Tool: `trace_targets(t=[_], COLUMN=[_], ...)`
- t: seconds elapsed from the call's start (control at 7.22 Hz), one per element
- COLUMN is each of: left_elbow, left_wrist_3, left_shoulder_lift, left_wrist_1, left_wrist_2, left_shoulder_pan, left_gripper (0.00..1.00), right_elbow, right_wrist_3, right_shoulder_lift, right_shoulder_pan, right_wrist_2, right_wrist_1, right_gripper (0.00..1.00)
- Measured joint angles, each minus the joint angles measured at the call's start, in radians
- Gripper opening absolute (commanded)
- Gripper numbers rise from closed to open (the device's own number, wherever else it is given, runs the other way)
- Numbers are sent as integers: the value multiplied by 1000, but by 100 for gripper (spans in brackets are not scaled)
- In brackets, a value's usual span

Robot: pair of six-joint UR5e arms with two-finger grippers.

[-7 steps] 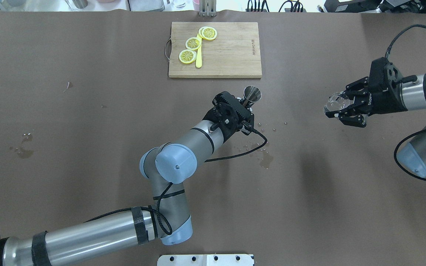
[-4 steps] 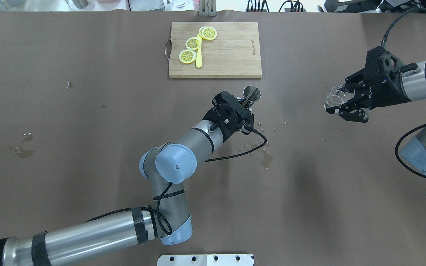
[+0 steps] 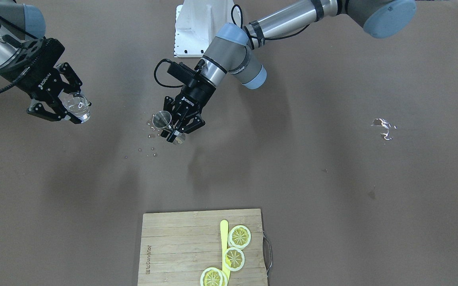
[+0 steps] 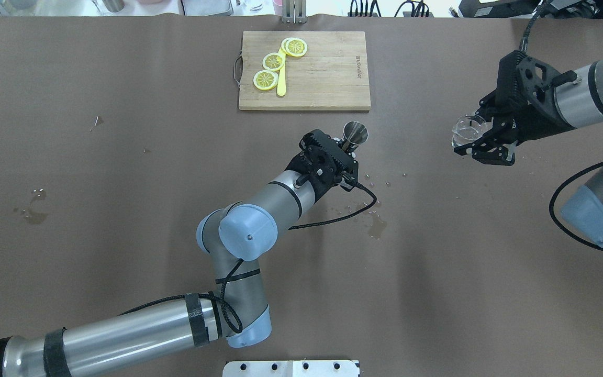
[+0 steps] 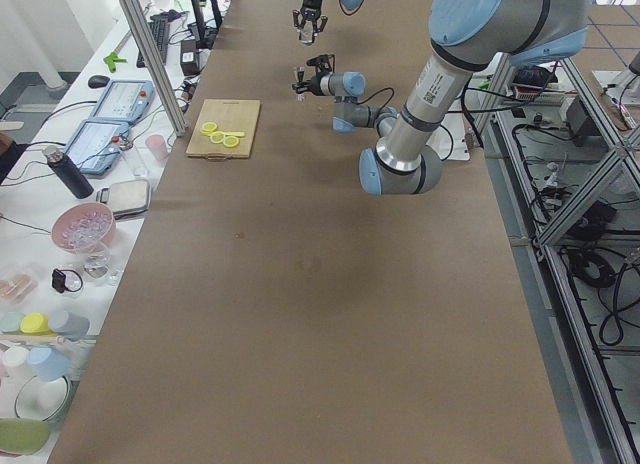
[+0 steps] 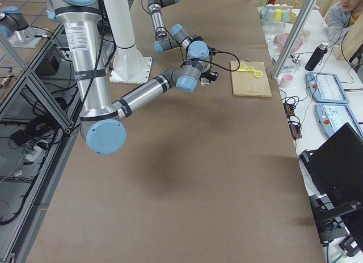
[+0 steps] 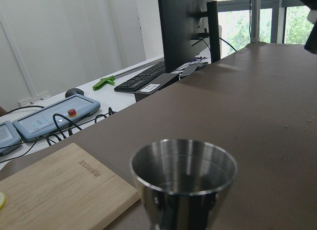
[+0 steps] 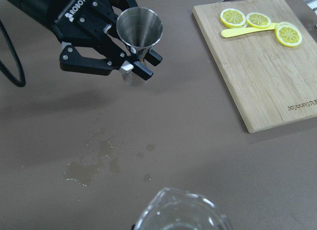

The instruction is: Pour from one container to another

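My left gripper (image 4: pixel 350 147) is shut on the waist of the grey steel jigger (image 4: pixel 356 133), near the table's middle just in front of the cutting board. The jigger (image 8: pixel 139 28) has its mouth up, and its round rim (image 7: pixel 183 163) shows in the lower middle of the left wrist view. Far to the right, my right gripper (image 4: pixel 472 134) is shut on the clear glass tumbler (image 4: pixel 466 130) and holds it off the table. In the front-facing view the tumbler (image 3: pixel 76 106) is well apart from the jigger (image 3: pixel 162 119). The tumbler's rim (image 8: pixel 181 212) shows at the bottom of the right wrist view.
A bamboo cutting board (image 4: pixel 327 73) with lemon slices (image 4: pixel 274 61) and a yellow knife (image 4: pixel 281 84) lies at the far middle. Spilled drops and a small puddle (image 4: pixel 377 226) lie right of the left gripper. Another wet patch (image 4: pixel 32 211) is far left.
My right gripper has carried the tumbler toward the far side and slightly left, the wrist turning. The left arm and the jigger have stayed put.
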Motion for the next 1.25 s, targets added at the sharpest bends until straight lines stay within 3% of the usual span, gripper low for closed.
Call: trace_targets(t=[0.55, 1.25], left_elbow=[1, 1], left_wrist_3=[1, 1], left_shoulder_lift=[0, 0], left_wrist_1=[0, 0], left_wrist_2=[1, 1], left_shoulder_pan=[0, 0], left_gripper=[0, 0], right_elbow=[-5, -37], right_wrist_3=[-93, -175], right_shoulder_lift=[138, 245], right_shoulder_pan=[-18, -51], right_wrist_2=[-27, -83], right_wrist_1=[-222, -373], right_gripper=[0, 0])
